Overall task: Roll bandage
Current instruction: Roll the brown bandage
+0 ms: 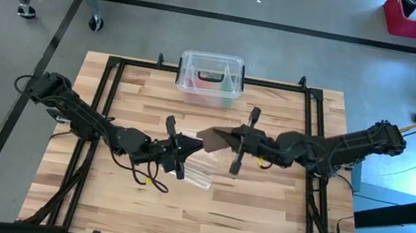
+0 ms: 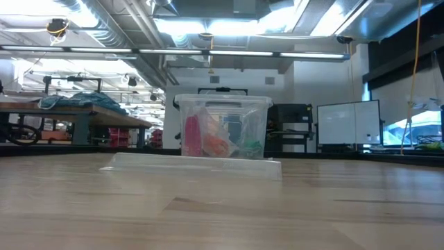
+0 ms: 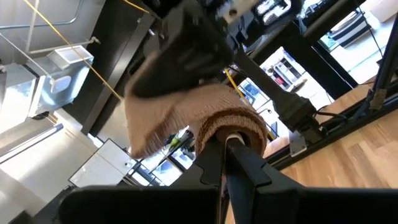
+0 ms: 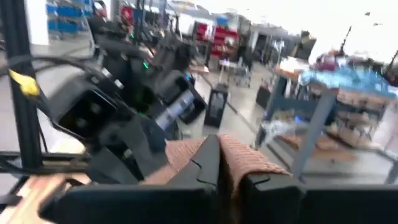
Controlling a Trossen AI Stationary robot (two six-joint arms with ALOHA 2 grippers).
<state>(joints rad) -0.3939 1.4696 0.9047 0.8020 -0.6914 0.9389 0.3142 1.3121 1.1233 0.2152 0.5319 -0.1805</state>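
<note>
Mid-worktop (image 1: pixel 277 209), raised off the wood: left pincer (image 1: pixel 173 154) pressed together on the rolled end of the bandage (image 1: pixel 217 139), right pincer (image 1: pixel 242 142) pinching the loose end just beside it. The strip runs short between them, long axis roughly left-right, so the loose end lies toward the right arm from the left pincer. Left wrist view shows the brown coil (image 3: pixel 231 121) wound at its fingertips (the overhead doesn't resolve that). Low view misses both arms, seeing only the clear box (image 2: pixel 223 128) and bag (image 2: pixel 194 162).
</note>
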